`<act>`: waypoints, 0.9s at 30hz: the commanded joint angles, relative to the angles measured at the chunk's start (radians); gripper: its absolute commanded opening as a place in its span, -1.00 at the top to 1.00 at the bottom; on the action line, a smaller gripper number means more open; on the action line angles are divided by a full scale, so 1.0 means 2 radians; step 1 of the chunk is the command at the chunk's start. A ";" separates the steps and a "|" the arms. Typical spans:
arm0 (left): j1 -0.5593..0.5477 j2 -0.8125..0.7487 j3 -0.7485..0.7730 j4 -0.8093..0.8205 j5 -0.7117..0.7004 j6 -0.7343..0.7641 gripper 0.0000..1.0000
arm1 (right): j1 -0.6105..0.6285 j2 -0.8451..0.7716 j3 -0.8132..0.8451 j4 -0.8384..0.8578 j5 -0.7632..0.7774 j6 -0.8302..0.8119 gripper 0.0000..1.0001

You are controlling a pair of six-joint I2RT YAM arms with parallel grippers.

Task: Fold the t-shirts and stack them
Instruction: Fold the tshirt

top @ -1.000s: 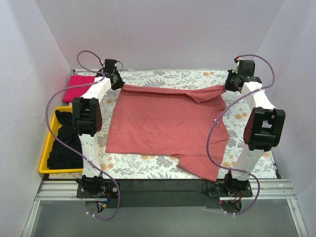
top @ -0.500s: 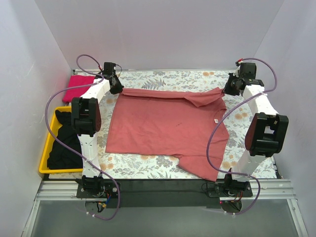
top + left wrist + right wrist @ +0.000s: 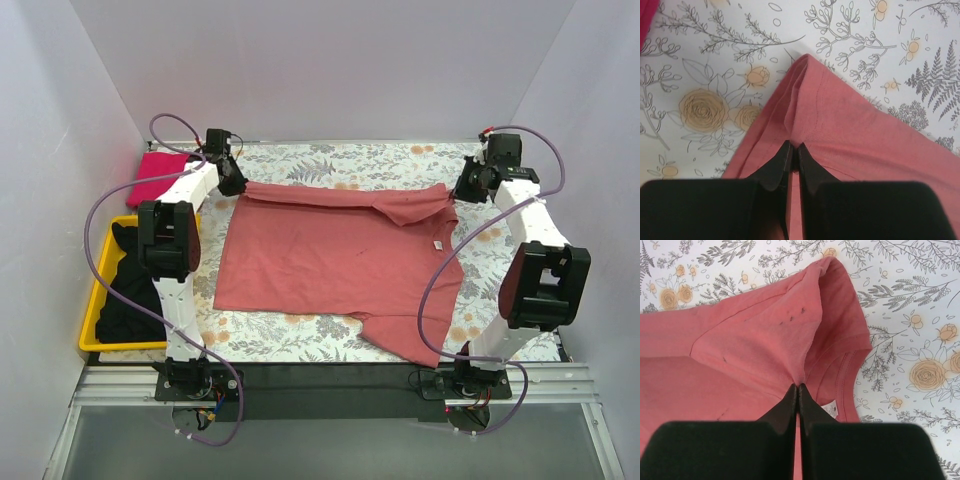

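The left pincer (image 3: 794, 146) and right pincer (image 3: 798, 386), both pinching the shirt's (image 3: 330, 265) far edge, have drawn it a little toward the worktop's (image 3: 340, 156) near edge; the shirt lies spread mid-worktop, so the fold looks just begun.

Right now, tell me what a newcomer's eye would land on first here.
The salmon-red t-shirt spread over the middle of the floral table dominates. The left tool and right tool each pinch its far edge, one at each corner. At the left, a yellow bin holds black shirts.
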 commanded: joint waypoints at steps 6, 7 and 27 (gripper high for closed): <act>0.006 -0.067 -0.039 -0.006 0.005 -0.006 1.00 | -0.003 -0.048 -0.053 -0.017 -0.008 0.007 0.97; 0.006 -0.067 -0.045 -0.006 0.008 -0.006 1.00 | -0.003 -0.048 -0.058 -0.017 -0.007 0.009 0.97; 0.006 -0.060 -0.107 0.000 -0.009 -0.005 1.00 | -0.008 -0.029 -0.095 -0.017 0.026 0.014 0.97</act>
